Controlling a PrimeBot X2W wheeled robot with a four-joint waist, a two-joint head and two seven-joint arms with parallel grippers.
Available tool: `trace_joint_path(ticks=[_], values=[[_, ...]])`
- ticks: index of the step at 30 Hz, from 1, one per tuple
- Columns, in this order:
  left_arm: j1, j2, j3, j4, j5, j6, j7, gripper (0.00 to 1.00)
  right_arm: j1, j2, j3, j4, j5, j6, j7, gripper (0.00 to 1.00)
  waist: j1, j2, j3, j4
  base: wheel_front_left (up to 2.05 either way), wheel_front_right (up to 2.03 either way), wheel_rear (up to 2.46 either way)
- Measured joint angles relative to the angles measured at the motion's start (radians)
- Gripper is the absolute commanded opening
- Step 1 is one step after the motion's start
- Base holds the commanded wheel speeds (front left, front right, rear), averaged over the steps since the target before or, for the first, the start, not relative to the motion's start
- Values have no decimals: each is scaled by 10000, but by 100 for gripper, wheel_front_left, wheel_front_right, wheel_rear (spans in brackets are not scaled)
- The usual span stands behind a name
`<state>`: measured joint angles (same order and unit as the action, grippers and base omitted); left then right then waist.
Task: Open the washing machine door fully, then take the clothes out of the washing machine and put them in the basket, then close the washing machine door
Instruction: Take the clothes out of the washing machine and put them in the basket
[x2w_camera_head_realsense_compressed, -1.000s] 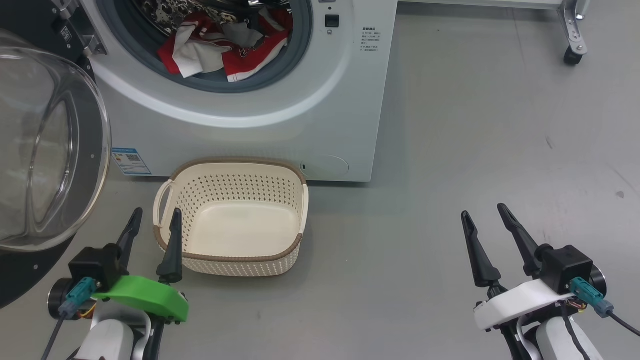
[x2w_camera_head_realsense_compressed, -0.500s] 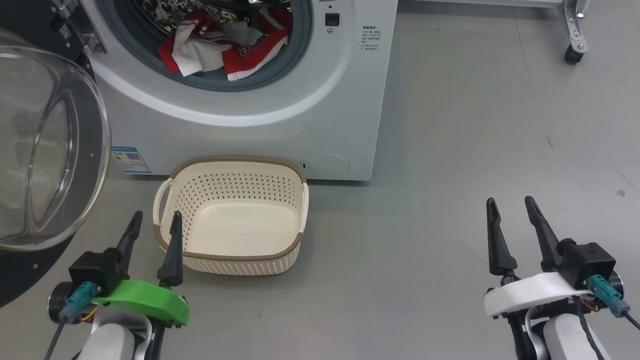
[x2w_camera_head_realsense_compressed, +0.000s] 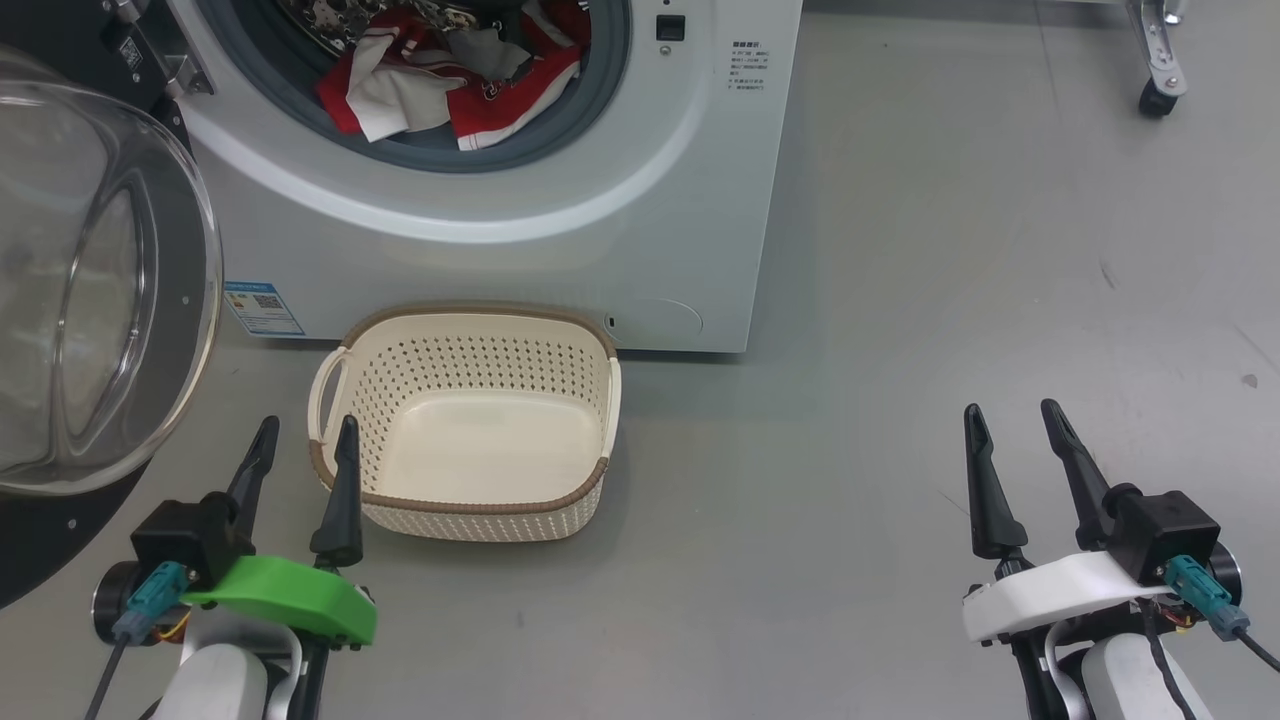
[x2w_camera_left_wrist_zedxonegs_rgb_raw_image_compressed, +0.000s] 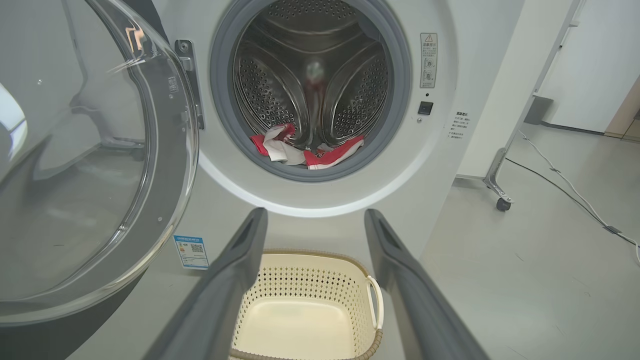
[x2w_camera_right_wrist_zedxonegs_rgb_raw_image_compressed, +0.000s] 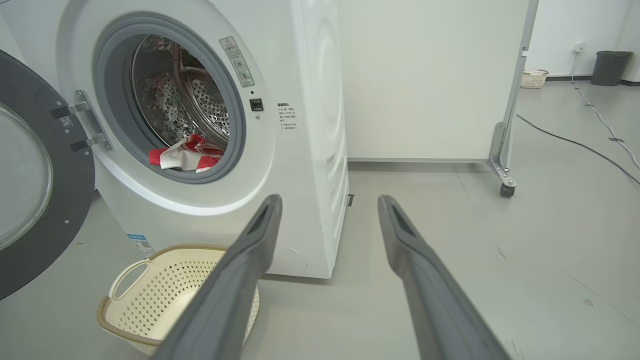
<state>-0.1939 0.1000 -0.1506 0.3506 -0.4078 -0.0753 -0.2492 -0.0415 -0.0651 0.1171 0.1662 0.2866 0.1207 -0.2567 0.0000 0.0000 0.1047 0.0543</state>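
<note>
You have the door (x2w_camera_head_realsense_compressed: 100, 290) swung wide, left of your left claw (x2w_camera_head_realsense_compressed: 307, 428), so the first step looks done. The clothes (x2w_camera_head_realsense_compressed: 450, 85) lie in the washing machine (x2w_camera_head_realsense_compressed: 560, 250), ahead of and above both claws. The basket (x2w_camera_head_realsense_compressed: 480, 522) sits empty, just beside the left claw. Your right claw (x2w_camera_head_realsense_compressed: 1011, 410) hangs well apart from it. Both claws gape wide, holding nothing. Unloading and closing remain.

Grey floor (x2w_camera_head_realsense_compressed: 900, 300): washing machine (x2w_camera_head_realsense_compressed: 680, 200), basket (x2w_camera_head_realsense_compressed: 470, 525) standing on it.
</note>
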Motion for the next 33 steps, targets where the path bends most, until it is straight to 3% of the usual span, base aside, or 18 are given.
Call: trace_joint_path(ticks=[18, 33], values=[[12, -132, 38, -211, -15, -104, -2, 100, 0, 27, 6, 15, -71, 2, 0, 100, 0, 0, -15, 4, 7, -7, 0], [142, -136, 121, -295, -8, -107, -2, 100, 54, 42, 12, 67, -77, 4, 0, 100, 0, 0, -59, 8, 64, -64, 0]])
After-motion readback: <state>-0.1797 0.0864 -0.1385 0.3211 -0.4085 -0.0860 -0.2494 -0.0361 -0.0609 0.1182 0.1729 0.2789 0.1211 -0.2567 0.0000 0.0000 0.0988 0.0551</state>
